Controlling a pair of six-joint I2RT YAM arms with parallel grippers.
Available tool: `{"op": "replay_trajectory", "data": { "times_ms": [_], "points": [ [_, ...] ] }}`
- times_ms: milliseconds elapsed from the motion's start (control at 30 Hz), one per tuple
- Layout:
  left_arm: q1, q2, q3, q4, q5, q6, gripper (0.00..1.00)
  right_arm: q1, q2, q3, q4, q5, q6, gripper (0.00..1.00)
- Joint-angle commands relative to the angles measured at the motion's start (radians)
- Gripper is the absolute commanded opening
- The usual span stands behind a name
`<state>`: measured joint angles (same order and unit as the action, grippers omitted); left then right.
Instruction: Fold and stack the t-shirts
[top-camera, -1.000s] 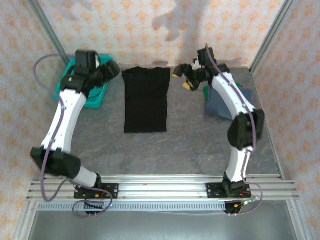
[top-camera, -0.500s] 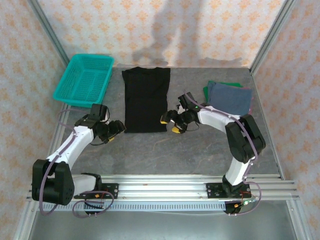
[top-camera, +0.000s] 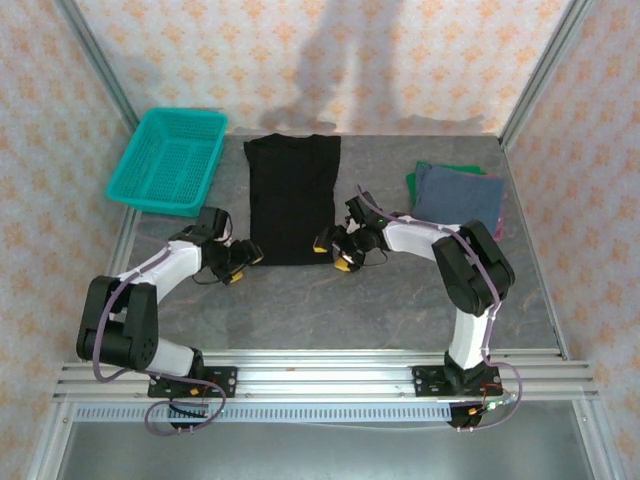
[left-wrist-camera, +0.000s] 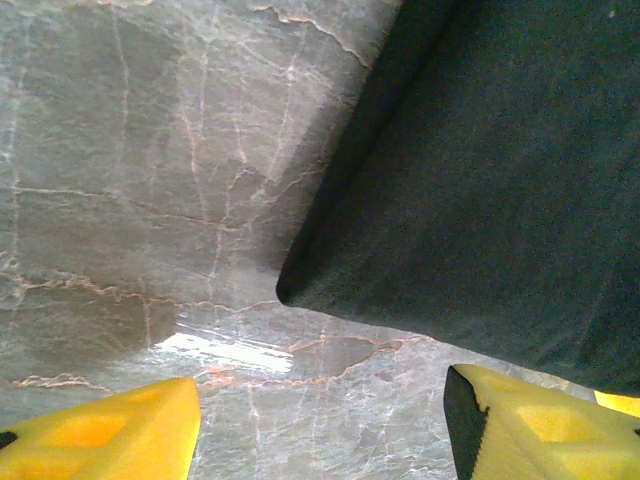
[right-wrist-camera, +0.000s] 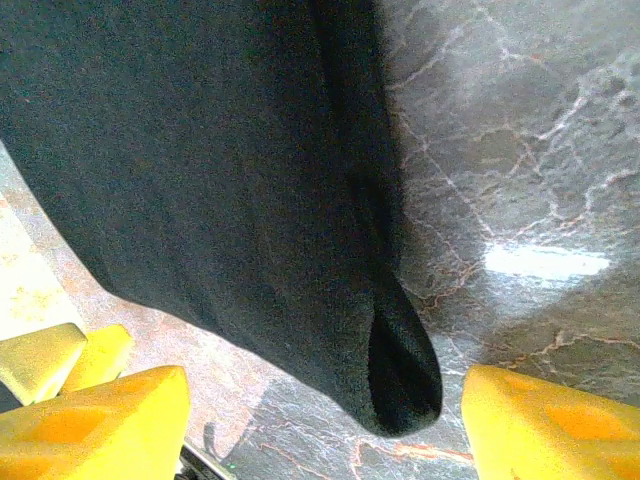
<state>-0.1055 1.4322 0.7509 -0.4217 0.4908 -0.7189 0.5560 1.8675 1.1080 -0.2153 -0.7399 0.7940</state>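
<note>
- The black t-shirt (top-camera: 291, 200) lies flat in the middle of the table (top-camera: 400, 290), sleeves folded in, collar toward the far wall.
- Our left gripper (top-camera: 243, 260) sits low at the shirt's near left corner and our right gripper (top-camera: 333, 252) at its near right corner. Each is spread wide around a hem corner and grips nothing. We judge they are placed to pinch the hem and fold it toward the collar.
- A folded slate-blue shirt (top-camera: 458, 197) rests on a green shirt (top-camera: 418, 180) at the far right, well apart.
- The teal basket (top-camera: 168, 160) stands at the far left, and we see nothing inside it.
</note>
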Motion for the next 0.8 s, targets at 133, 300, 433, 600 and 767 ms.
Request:
{"op": "replay_trajectory", "data": {
  "times_ms": [133,300,433,600,767],
  "points": [
    [-0.016,0.029,-0.007,0.09,-0.007,-0.07,0.65,0.007,0.042,0.021,0.032,0.026,0.022,0.71],
    [-0.022,0.088,0.042,0.11,-0.004,-0.073,0.63,0.007,0.077,0.059,0.036,0.024,0.03,0.65],
    [-0.025,0.149,0.081,0.113,-0.005,-0.068,0.6,0.007,0.113,0.104,0.021,0.024,0.028,0.59],
    [-0.032,0.223,0.126,0.14,-0.017,-0.086,0.47,0.007,0.168,0.166,0.008,0.026,0.026,0.51],
    [-0.05,0.286,0.214,0.093,-0.037,-0.061,0.27,0.008,0.216,0.253,-0.03,0.03,0.005,0.22]
  ]
}}
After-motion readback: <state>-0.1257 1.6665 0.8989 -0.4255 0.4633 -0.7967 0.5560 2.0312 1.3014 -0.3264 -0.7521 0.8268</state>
